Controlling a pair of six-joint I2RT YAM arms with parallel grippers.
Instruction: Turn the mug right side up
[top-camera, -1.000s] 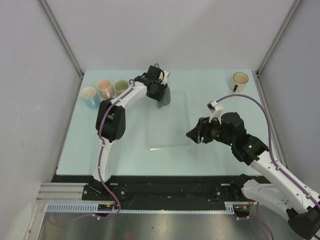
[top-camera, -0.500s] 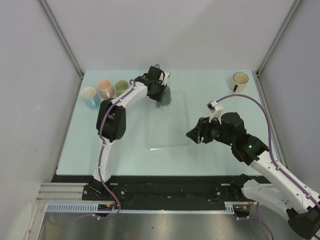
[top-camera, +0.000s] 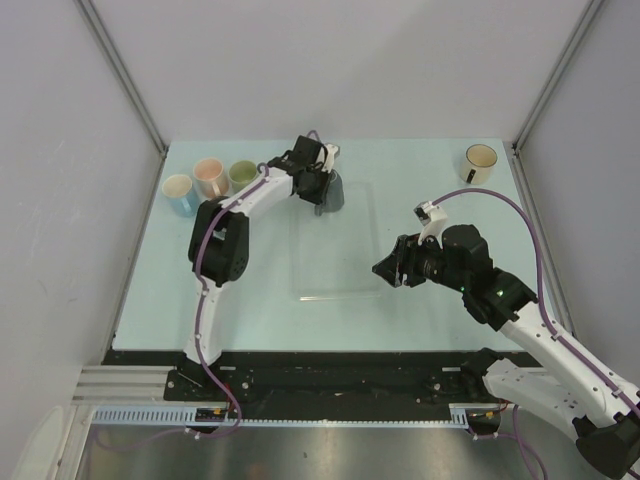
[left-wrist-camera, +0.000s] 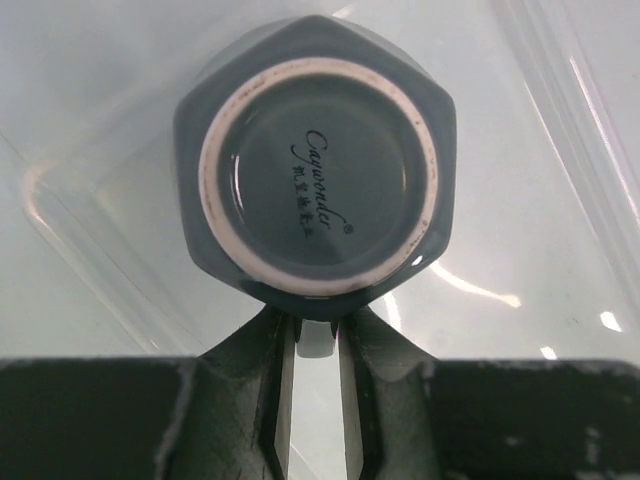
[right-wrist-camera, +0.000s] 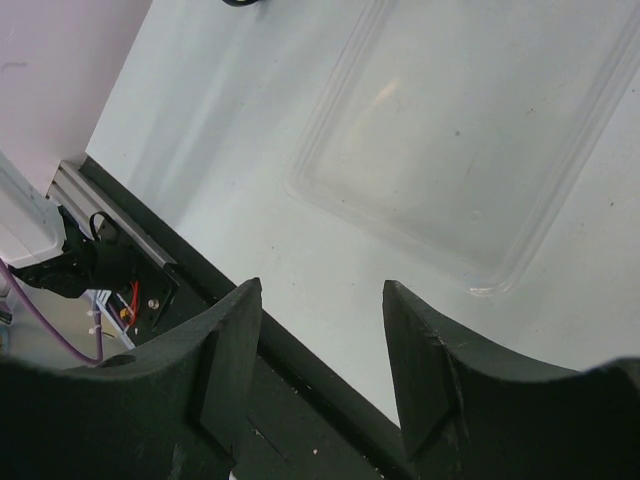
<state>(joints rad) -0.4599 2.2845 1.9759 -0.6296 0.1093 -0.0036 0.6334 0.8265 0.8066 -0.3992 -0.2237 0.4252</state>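
Observation:
A dark grey six-sided mug (top-camera: 333, 190) stands upside down at the middle of a clear tray's far end. In the left wrist view its base (left-wrist-camera: 315, 185) with a pale ring and printed script faces the camera. My left gripper (top-camera: 318, 192) is shut on the mug's handle (left-wrist-camera: 318, 342), which sits between the two fingers (left-wrist-camera: 268, 380). My right gripper (top-camera: 386, 268) is open and empty, hovering by the tray's near right corner. In the right wrist view the right gripper (right-wrist-camera: 320, 300) hangs over the table.
Three upright mugs stand at the far left: blue (top-camera: 180, 192), pink (top-camera: 209, 176) and green (top-camera: 242, 175). A cream mug (top-camera: 481, 160) stands at the far right corner. The clear tray (right-wrist-camera: 470, 130) fills the table's middle. Grey walls close in three sides.
My left gripper and the grey mug have shifted very slightly. The right arm has not moved.

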